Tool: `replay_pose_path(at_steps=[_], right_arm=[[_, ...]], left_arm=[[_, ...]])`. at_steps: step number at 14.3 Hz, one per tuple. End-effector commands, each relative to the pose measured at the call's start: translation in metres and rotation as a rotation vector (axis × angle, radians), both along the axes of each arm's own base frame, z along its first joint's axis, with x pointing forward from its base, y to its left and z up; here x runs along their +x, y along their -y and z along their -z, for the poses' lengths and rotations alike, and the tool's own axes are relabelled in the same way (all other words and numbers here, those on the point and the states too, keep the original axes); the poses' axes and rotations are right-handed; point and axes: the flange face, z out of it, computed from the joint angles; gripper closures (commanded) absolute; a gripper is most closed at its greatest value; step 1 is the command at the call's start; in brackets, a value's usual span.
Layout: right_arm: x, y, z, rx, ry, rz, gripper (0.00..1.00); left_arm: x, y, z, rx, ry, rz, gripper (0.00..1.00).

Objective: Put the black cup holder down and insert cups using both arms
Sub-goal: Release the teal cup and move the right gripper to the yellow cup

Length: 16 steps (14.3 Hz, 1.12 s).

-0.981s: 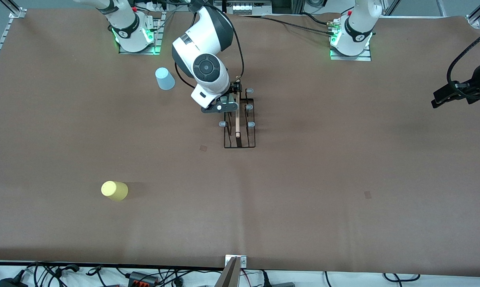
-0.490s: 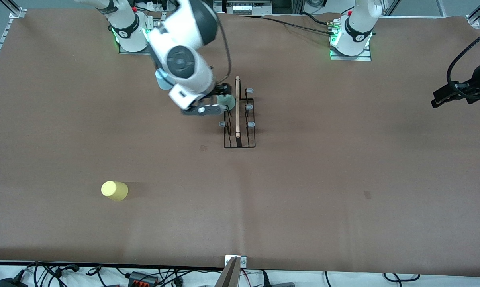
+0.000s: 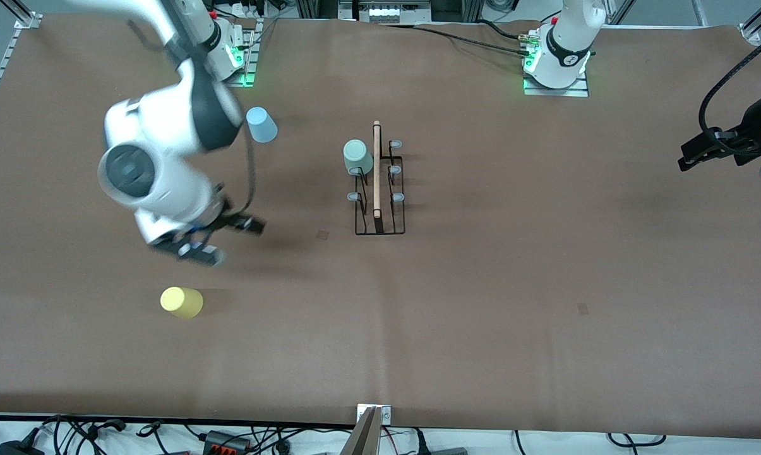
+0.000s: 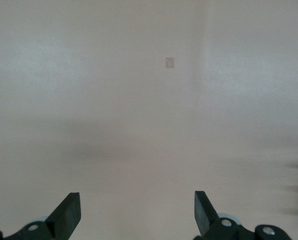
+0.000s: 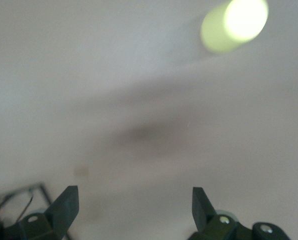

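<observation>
The black cup holder [image 3: 380, 218] stands mid-table with its wooden rod on top. A mint green cup [image 3: 358, 157] sits upside down on one of its pegs, on the side toward the right arm's end. The blue cup [image 3: 261, 124] rests on the table near the right arm's base. The yellow cup [image 3: 181, 302] [image 5: 234, 25] rests nearer the front camera. My right gripper [image 3: 227, 239] [image 5: 134, 207] hangs open and empty over bare table between the yellow cup and the holder. My left gripper [image 3: 693, 158] [image 4: 137, 210] waits open and empty at the left arm's end.
The brown table cover [image 3: 513, 284] spreads wide around the holder. Both arm bases [image 3: 557, 63] stand along the edge farthest from the front camera. Cables lie off the table's near edge. A corner of the holder [image 5: 19, 197] shows in the right wrist view.
My right gripper left the mint green cup on the holder's peg and swung away toward the right arm's end, over the table near the yellow cup. The left arm has hardly moved.
</observation>
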Motion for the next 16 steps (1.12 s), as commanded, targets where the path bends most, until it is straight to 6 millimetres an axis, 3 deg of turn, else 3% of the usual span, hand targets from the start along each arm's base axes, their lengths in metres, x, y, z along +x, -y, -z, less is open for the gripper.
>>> replay_pose_path(at_steps=[1,3,6,9,12,16], right_arm=[[0.044,0.036,0.035,-0.032,0.061,0.011,0.0],[0.06,0.053,0.058,-0.105,0.107,-0.096,0.0],[0.082,0.106,0.089,-0.146,0.107,-0.204,0.0],[0.092,0.143,0.114,-0.112,0.114,-0.302,0.0],[0.094,0.148,0.129,-0.012,0.108,-0.358,0.0],[0.102,0.151,0.139,-0.008,0.115,-0.367,0.0]], left_arm=[[-0.002,0.001,-0.008,-0.015,0.012,0.012,0.0],[-0.004,0.007,-0.01,-0.015,0.012,0.013,0.0],[0.001,0.01,-0.006,-0.016,0.012,0.016,0.0],[0.003,0.01,-0.009,-0.016,0.018,0.022,0.0],[0.002,0.015,-0.008,-0.039,0.01,0.031,0.0],[0.001,0.008,-0.007,-0.044,0.004,0.018,0.0]])
